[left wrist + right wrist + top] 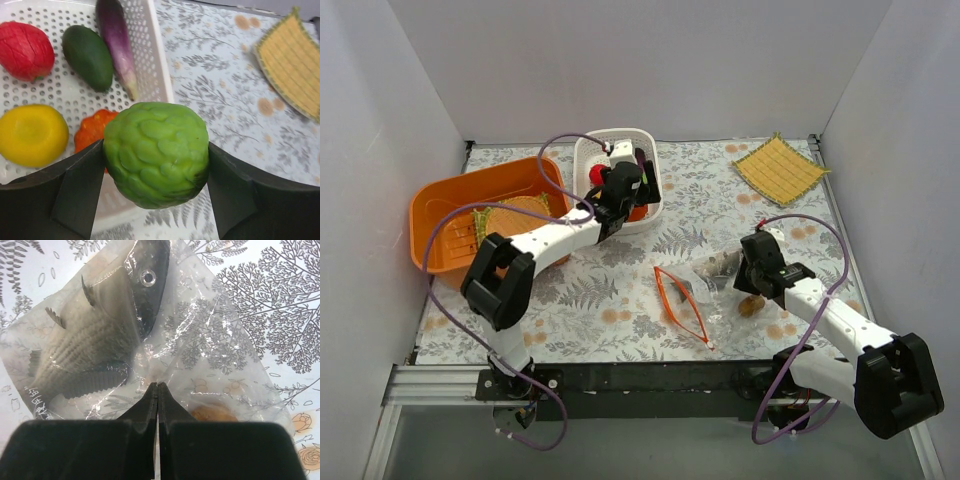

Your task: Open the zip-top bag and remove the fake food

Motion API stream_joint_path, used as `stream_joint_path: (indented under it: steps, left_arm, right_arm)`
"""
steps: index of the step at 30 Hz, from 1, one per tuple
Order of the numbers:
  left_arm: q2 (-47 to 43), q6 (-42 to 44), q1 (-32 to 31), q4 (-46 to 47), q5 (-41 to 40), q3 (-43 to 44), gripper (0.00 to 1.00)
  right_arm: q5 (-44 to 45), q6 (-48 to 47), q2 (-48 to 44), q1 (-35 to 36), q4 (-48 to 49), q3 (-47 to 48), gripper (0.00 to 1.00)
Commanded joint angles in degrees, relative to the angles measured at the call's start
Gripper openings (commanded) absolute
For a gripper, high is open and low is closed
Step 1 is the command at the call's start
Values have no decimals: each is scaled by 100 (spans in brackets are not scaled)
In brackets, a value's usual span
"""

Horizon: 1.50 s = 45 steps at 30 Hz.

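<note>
My left gripper is shut on a light green bumpy toy fruit and holds it above the near rim of the white perforated basket. In the basket lie red, dark green, purple, yellow and orange toy foods. The clear zip-top bag lies on the table, its orange zipper strip gaping open. My right gripper is shut, pinching a fold of the bag's plastic. A grey toy fish and a brown piece are inside the bag.
An orange basin stands at the left, next to the white basket. A yellow woven mat lies at the far right corner. White walls enclose the floral tablecloth on three sides.
</note>
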Motion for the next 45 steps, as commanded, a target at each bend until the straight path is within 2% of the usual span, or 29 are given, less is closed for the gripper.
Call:
stream_joint_path:
  steps: [1,2,5,10,14,19,24,32,36,40,45]
  left_arm:
    - [855,433,180,-461,-455,837,51]
    - [988,451,198,-627,-561,1091,53]
    - [1366,495,294,-646,-571,1348,78]
    - [1342,601,303,-795,-211,1621,87]
    - [929,566,216,-971,-166,1420,88]
    - [8,302,58,-1024,27,682,83]
    - [-855,-155,-417,-980,281,-461,77]
    - [-2269,-998,-1015,-971,853,-1911,53]
    - [-2823,-1447,-1190,-910,1354,-2823,45]
    - [-2826,-1929,-1453,-296,1758,-3422,42]
    - [-2272,-2264,-1744,802,2101,-3529,39]
  right_arm:
    - [-181,-81,31,-30,-54,369,1]
    - [-207,-81,-3,-30,-63,378,1]
    - [-243,-90,-91,-30,-55,317,1]
    - [-278,-134,-118,-30,-90,325,1]
    - [-252,-152,-153,-30,-125,378,1]
    - [-164,-169,-294,-30,-169,360,1]
    - [-128,-213,-425,-30,-265,448,1]
    - [-216,-222,-425,-21,-336,589,1]
    - [-155,-213,-434,-12,-354,642,1]
    - [-242,-126,-425,-12,-345,677,1]
    - [-295,-11,-373,58,-336,756,1]
